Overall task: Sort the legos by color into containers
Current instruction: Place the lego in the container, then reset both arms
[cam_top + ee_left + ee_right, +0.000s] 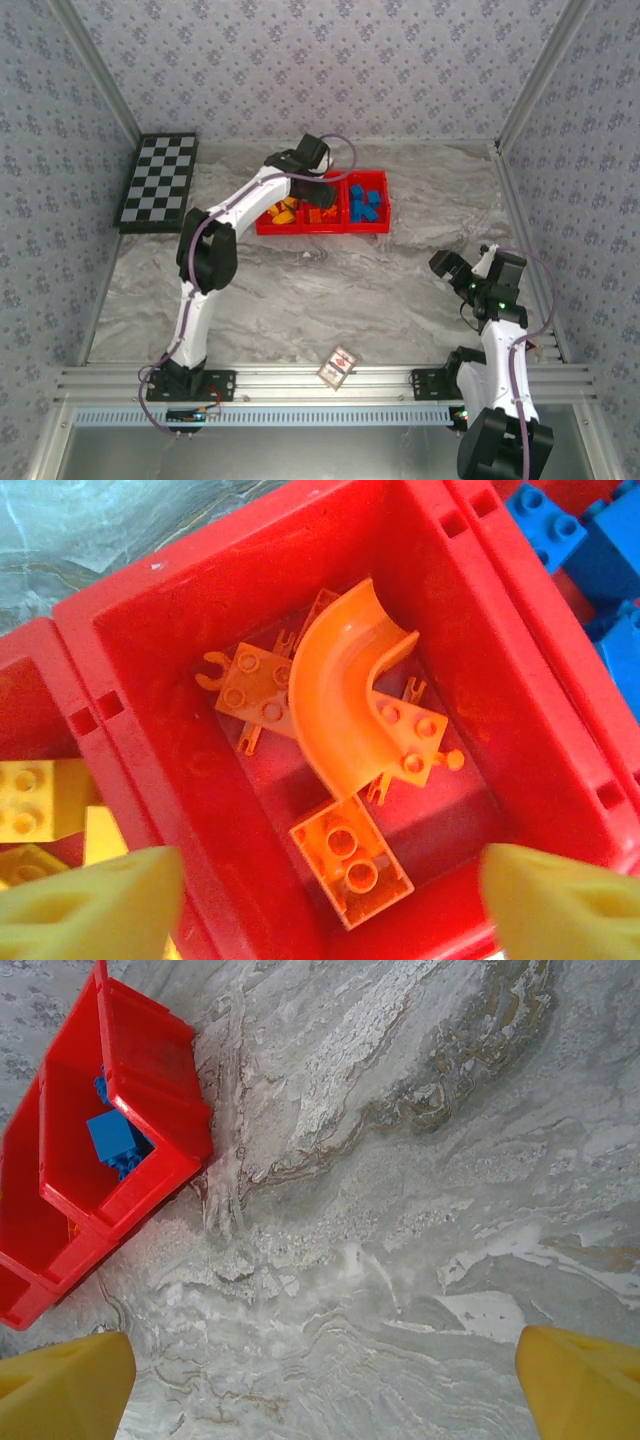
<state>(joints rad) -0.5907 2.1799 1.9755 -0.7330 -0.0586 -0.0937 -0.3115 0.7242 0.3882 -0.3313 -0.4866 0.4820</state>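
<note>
Worktop [400, 290]: grey marbled surface carrying everything.
Checkerboard [158, 182]: black-and-white, flat at the far left, well apart from the tray.
Tray [320, 231]: long, red, three compartments, far centre of the worktop.
Left pincer [325, 910]: fingers wide apart, nothing between them, over the middle compartment.
Right pincer [320, 1380]: fingers apart, empty, above bare worktop at the right.
Card [338, 366]: small, patterned, at the near edge between the arm bases.
Blue legos [560, 530]: right compartment.
Yellow legos [30, 800]: left compartment.
Red-orange legos [352, 860]: middle compartment.
Curved piece [335, 710]: lying across flatter red-orange ones.
</note>
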